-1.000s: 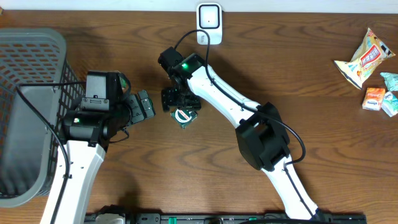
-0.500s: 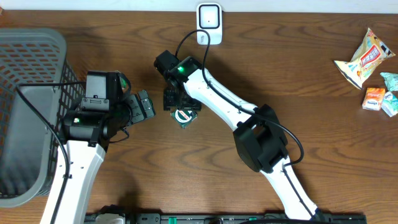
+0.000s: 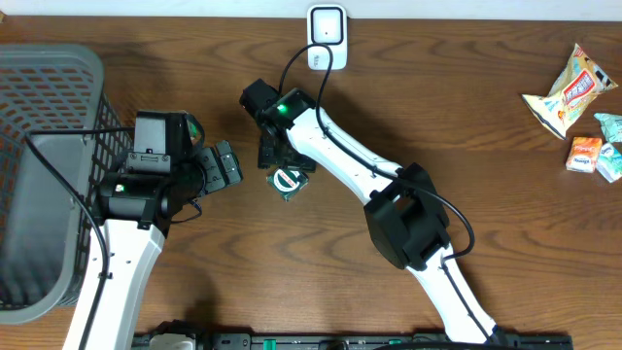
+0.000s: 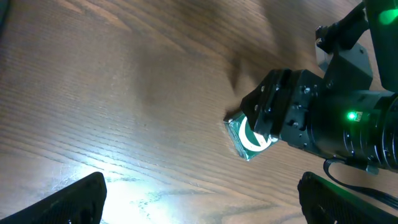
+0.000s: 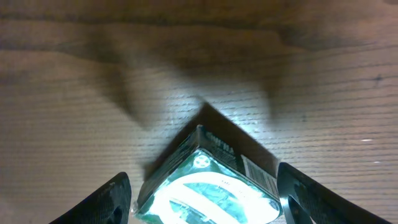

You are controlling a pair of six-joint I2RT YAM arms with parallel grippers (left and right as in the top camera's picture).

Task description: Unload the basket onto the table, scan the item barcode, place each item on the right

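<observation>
The item is a small green box (image 3: 285, 181) with a white ring on its face, sitting left of the table's middle. My right gripper (image 3: 280, 163) reaches down over it. In the right wrist view the box (image 5: 211, 180) fills the space between the two dark fingers, which sit at its sides. A barcode (image 5: 258, 175) shows on its right side face. The left wrist view shows the box (image 4: 247, 138) tilted under the right gripper (image 4: 273, 118). My left gripper (image 3: 225, 165) hovers open just to the left, its fingers (image 4: 78, 200) wide apart over bare wood. A white scanner (image 3: 327, 37) stands at the back edge.
A grey mesh basket (image 3: 44, 107) fills the far left. Snack packets (image 3: 569, 92) and small boxes (image 3: 593, 154) lie at the far right. The right arm's own cable (image 3: 292, 68) loops over it.
The right arm's wrist has shifted slightly left over the green box. The box itself has hardly moved, and the left arm has stayed still.
</observation>
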